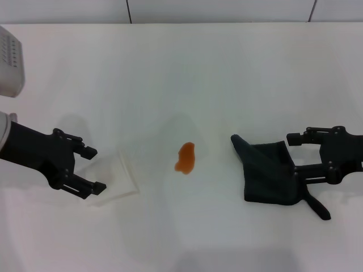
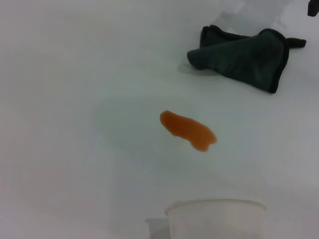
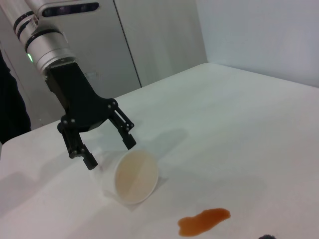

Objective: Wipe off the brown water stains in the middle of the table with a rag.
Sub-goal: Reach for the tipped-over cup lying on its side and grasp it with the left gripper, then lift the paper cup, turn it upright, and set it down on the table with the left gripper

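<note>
The brown water stains [image 1: 185, 158] are one small orange-brown blot [image 2: 188, 131] [image 3: 204, 221] on the white table [image 1: 187, 73], near its middle. To its right lies the rag [image 1: 266, 173] [image 2: 244, 57], a crumpled dark cloth with a thin tail pointing toward the front edge. My right gripper [image 1: 293, 153] is open at the rag's right edge, low over the table, its fingers straddling the cloth's border. My left gripper [image 1: 95, 169] [image 3: 110, 153] is open on the left, its fingers on either side of the closed end of a tipped cup.
A white cup [image 1: 116, 175] [image 3: 132, 177] [image 2: 214, 214] lies on its side left of the stain, its mouth facing the stain. The white ribbed device [image 1: 8, 62] at the far left is part of my left arm. The table's back edge meets a wall.
</note>
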Controlling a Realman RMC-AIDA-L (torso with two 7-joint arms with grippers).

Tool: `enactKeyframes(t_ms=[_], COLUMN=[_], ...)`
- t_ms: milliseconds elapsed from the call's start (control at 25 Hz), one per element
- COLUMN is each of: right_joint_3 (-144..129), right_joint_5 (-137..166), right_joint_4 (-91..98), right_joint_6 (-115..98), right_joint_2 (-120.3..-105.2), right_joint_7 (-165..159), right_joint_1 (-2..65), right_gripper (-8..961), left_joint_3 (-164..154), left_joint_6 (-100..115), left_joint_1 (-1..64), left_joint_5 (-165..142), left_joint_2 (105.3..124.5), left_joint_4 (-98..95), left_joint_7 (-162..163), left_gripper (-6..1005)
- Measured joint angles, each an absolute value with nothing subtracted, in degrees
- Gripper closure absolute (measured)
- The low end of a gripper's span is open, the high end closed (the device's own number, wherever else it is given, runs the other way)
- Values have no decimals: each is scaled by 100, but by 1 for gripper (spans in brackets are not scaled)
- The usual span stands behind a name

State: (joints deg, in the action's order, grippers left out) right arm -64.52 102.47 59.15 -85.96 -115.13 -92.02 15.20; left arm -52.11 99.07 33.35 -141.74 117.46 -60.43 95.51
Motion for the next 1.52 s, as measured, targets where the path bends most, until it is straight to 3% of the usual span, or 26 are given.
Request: enactKeyframes(t_ms=[960,1200,1280,1520], right_joint_3=[-6445,-6443,-6435,-6432], right_joint_5=[10248,10248,10248,10248], right_joint_4=[5915,5915,5915,5915], right_joint_6=[-8614,-8598,-8596,-8587], right_joint_2=[-11513,-11513,-11513,-11514], right_joint_7=[-9193,-9193,-9193,-9193], right_joint_1=[1511,1512,1512,1519], right_gripper=[124,124,124,124], left_joint_3=[-5392,-5404,-5415,-5450], left_joint_6=[9539,9492,9476,9465], left_joint_1=[3366,3382,3386,3393], left_joint_5=[-14300,-14300,-14300,-14252], left_joint_2=[11885,11884,11883,11882], left_joint_4=[-5967,-5967,-5966,-5960], left_joint_7=[9538,9539,9543,9550], left_gripper=[138,222,374,387])
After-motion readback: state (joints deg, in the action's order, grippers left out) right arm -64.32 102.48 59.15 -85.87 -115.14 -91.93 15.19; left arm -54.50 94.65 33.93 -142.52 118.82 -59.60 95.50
